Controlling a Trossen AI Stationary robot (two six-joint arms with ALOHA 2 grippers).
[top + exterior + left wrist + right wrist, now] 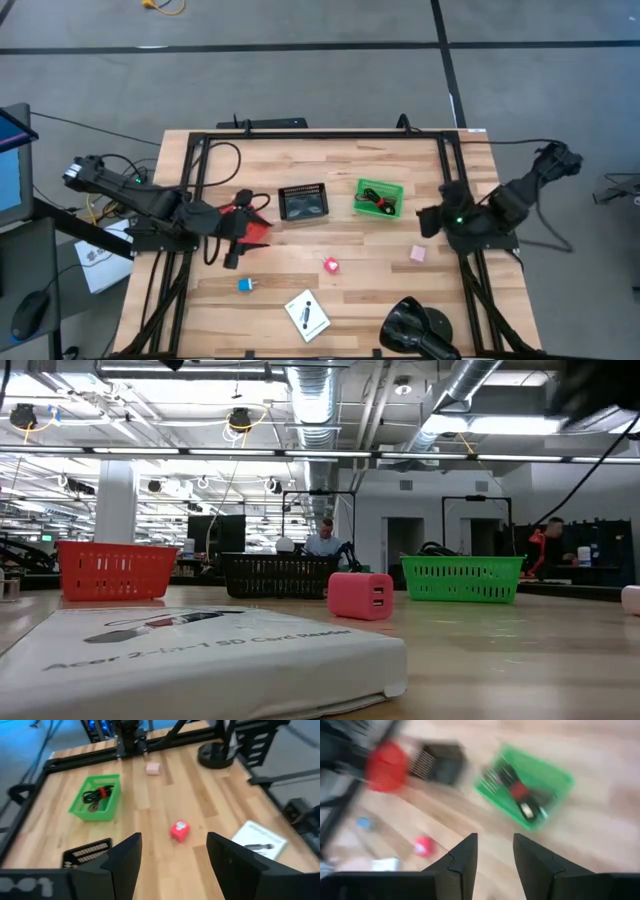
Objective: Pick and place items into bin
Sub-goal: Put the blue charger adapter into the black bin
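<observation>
Both pincers stand released and empty: the left gripper (172,857) left of the green bin (379,197), the right gripper (495,855) just right of it; the pink-red piece (330,265) lies below-left of the bin, the pale pink cube (417,254) below-right; a careless sweep might knock the cube away; the bin's dark contents are hard to identify.

Bright bins and small pieces on a pale wood-grain surface (350,285)

A red bin (248,221), a black bin (304,202) and a green bin (379,197) holding a bundled black cable with a red tie (378,203); a pink-red piece (330,265), pale pink cube (417,254), tiny blue piece (246,285), white card-reader box with black picture (307,314), and a glossy black lump (420,328). Both arms are dark.
</observation>
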